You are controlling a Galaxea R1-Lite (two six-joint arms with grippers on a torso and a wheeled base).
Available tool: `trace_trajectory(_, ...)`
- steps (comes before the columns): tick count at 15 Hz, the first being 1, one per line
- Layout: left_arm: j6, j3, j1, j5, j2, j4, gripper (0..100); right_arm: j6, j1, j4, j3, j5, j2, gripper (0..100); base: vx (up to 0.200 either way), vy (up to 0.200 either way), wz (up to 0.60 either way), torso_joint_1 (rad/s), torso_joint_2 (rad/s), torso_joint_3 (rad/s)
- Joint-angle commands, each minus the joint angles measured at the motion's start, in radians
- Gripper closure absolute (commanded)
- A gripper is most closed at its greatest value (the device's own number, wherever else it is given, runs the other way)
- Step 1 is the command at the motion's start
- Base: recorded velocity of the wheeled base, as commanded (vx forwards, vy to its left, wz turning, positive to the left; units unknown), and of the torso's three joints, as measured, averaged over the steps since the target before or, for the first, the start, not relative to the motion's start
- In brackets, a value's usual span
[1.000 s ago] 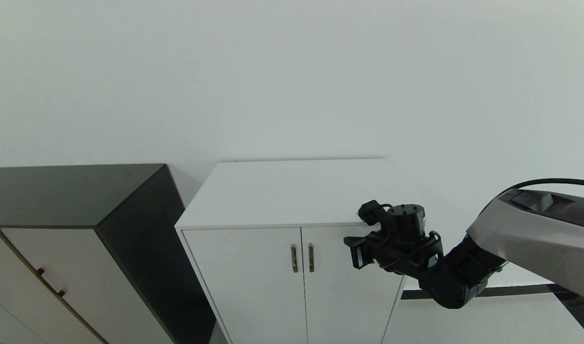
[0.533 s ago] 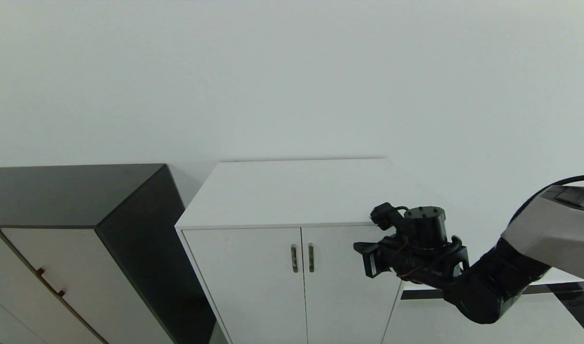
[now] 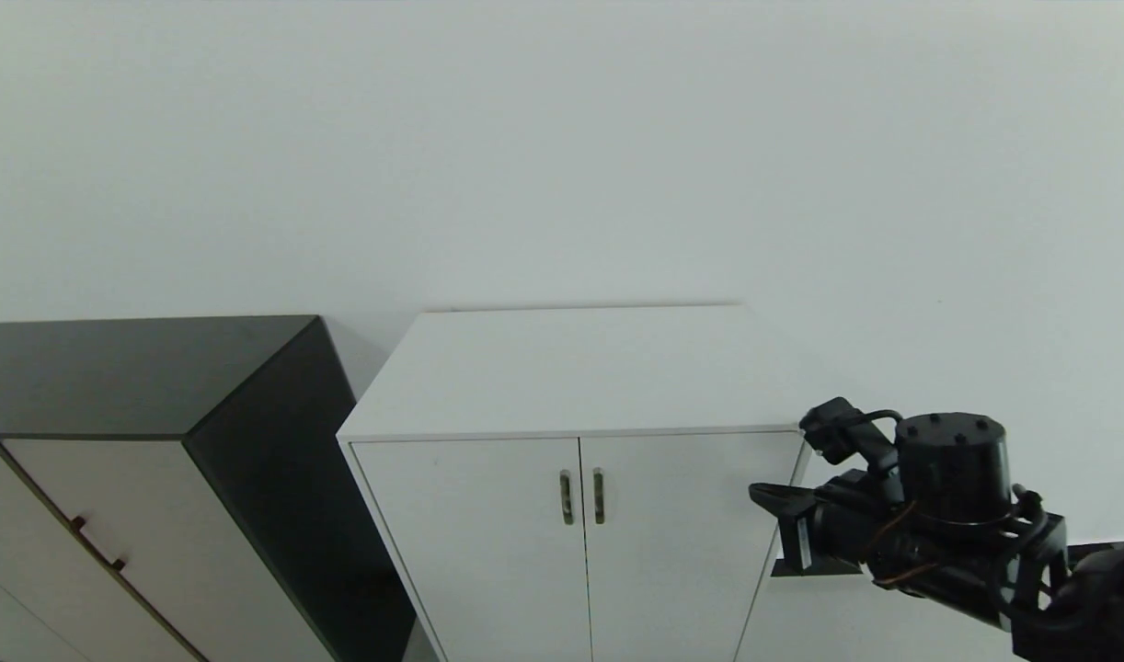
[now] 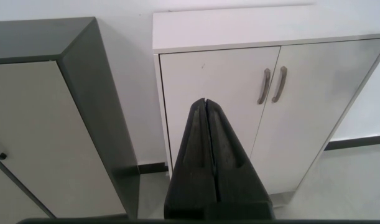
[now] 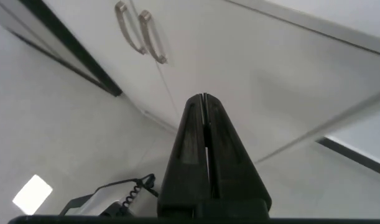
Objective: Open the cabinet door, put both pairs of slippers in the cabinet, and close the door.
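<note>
The white cabinet (image 3: pixel 571 368) stands against the wall with both doors closed. Its two metal handles (image 3: pixel 582 496) meet at the middle seam. My right gripper (image 3: pixel 766 496) is shut and holds nothing. It hangs in front of the cabinet's right front corner, well right of the handles and at about their height. In the right wrist view the right gripper (image 5: pixel 204 101) points at the right door below the handles (image 5: pixel 140 32). My left gripper (image 4: pixel 206 104) is shut and empty, held back from the cabinet front (image 4: pixel 214 81) and facing the left door.
A dark cabinet (image 3: pixel 157 377) with pale doors stands close on the left of the white one, with a narrow gap between them. A black baseboard strip (image 3: pixel 801 565) runs along the wall on the right. Pale floor lies in front.
My right arm has drawn back to the right and slightly up, from in front of the right door to the cabinet's right corner. The doors stay closed.
</note>
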Motion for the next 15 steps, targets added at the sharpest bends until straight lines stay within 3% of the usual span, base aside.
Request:
trace_trajectory(1, 0.000, 0.000, 0.000, 0.000, 0.001, 0.000, 100, -0.001, -0.004, 0.001, 0.093, -0.041, -0.124, 100, 0.000, 0.000, 0.00, 0.000, 0.00, 0.000)
trace_trajectory(3, 0.000, 0.000, 0.000, 0.000, 0.001, 0.000, 100, -0.001, -0.004, 0.002, 0.168, -0.110, -0.193, 100, 0.000, 0.000, 0.00, 0.000, 0.00, 0.000)
trace_trajectory(6, 0.000, 0.000, 0.000, 0.000, 0.001, 0.000, 100, -0.006, -0.002, 0.024, 0.362, -0.332, -0.422, 100, 0.000, 0.000, 0.00, 0.000, 0.00, 0.000)
trace_trajectory(8, 0.000, 0.000, 0.000, 0.000, 0.001, 0.000, 100, -0.007, -0.016, 0.097, 0.469, -0.412, -0.584, 100, 0.000, 0.000, 0.00, 0.000, 0.00, 0.000)
trace_trajectory(12, 0.000, 0.000, 0.000, 0.000, 0.001, 0.000, 100, 0.001, -0.033, 0.636, 0.415, -0.449, -1.054, 100, 0.000, 0.000, 0.00, 0.000, 0.00, 0.000)
trace_trajectory(13, 0.000, 0.000, 0.000, 0.000, 0.001, 0.000, 100, 0.002, -0.053, 0.732, 0.392, -0.449, -1.123, 100, 0.000, 0.000, 0.00, 0.000, 0.00, 0.000)
trace_trajectory(15, 0.000, 0.000, 0.000, 0.000, 0.001, 0.000, 100, 0.002, -0.099, 0.789, 0.388, -0.447, -1.167, 100, 0.000, 0.000, 0.00, 0.000, 0.00, 0.000)
